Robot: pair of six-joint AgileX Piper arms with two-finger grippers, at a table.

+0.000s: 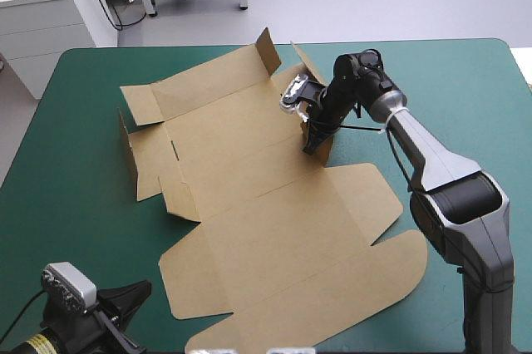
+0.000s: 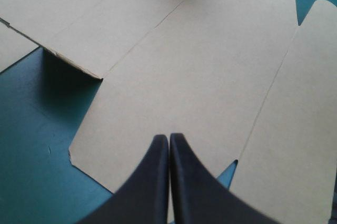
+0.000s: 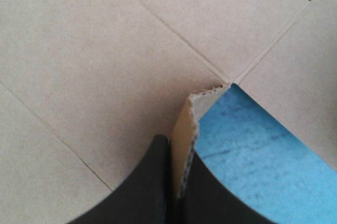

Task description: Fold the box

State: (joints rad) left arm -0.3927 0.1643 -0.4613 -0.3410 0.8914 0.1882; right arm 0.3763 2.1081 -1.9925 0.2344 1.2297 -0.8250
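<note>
left gripper (image 2: 169,140) sits at 7 o'clock of the table (image 1: 465,88); fingers pressed together into one point, holding nothing, just left of the near-left corner of the box (image 1: 274,229)

box is a brown cut sheet, mostly flat, spread across the table's middle from about 10 to 5 o'clock; at its 9 o'clock end an end flap (image 1: 126,145) stands up, angle hard to judge; at 12 o'clock two corner tabs (image 1: 268,51) tilt upward; the rest lies down on the teal-green cover (image 1: 66,204)

right gripper (image 3: 176,148) works at the sheet's 2 o'clock edge; fingers all but closed, pinching the board of a side flap (image 3: 183,121); flap stands on edge above the cover

step in hand, my read: raising the right-side wall; early in the fold, most panels not yet lifted

next move probably calls for swinging that flap inward about its crease and keeping it vertical while the adjoining panel is brought up; the left arm likely has to help, one grip won't keep a wall standing; risk: flap springs back flat on release

containers: none yet, no tray formed; nothing lies on the sheet besides the working gripper
</note>
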